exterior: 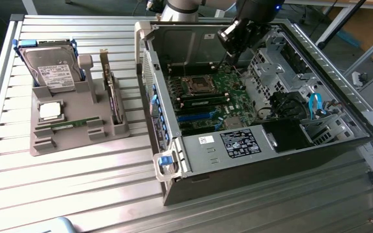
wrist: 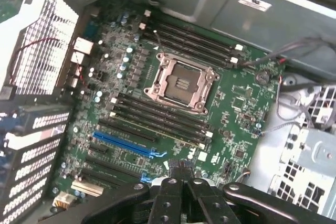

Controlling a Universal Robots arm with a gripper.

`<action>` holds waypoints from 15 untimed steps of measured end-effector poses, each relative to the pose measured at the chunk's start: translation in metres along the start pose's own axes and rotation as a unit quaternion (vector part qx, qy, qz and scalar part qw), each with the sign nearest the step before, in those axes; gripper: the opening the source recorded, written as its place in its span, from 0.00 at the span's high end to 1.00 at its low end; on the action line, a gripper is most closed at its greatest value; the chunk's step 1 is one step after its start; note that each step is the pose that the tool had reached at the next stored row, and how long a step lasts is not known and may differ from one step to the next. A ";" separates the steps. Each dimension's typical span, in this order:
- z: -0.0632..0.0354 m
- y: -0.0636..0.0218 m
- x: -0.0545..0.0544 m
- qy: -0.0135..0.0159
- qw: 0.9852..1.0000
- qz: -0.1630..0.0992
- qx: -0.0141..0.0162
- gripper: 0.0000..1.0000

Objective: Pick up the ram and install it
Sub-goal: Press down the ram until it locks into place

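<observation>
Here the gripper (wrist: 182,182) (fingers pressed together, empty) hangs inside the computer case (exterior: 193,160), over the motherboard (wrist: 173,103). The ram (exterior: 75,124) lies well apart on the grey holder (exterior: 76,141), beside the upright expansion card (exterior: 113,94).

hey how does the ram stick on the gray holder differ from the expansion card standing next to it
The ram lies low and flat along the front of the gray holder; the expansion card stands on edge, reaching higher. The ram is a thin green strip; the card looks darker and larger, with a metal bracket at its far end. Both sit untouched in the holder, outside the computer case, away from the gripper.
</observation>
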State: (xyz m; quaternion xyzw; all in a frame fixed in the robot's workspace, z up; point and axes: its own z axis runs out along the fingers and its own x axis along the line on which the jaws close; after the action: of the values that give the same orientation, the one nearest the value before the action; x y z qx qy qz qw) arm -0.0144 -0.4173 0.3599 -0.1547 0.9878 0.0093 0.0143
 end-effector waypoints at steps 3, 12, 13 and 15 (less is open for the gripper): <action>0.0000 0.0000 0.000 0.000 1.000 0.029 0.001 0.90; 0.0000 0.0000 0.000 -0.001 0.995 0.103 0.003 0.90; 0.0000 0.0000 0.000 -0.002 0.994 0.110 0.003 0.90; 0.0000 0.0000 0.000 -0.002 0.994 0.113 0.003 0.90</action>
State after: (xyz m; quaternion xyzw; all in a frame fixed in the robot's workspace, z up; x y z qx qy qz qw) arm -0.0144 -0.4174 0.3599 -0.0425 0.9990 0.0077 0.0152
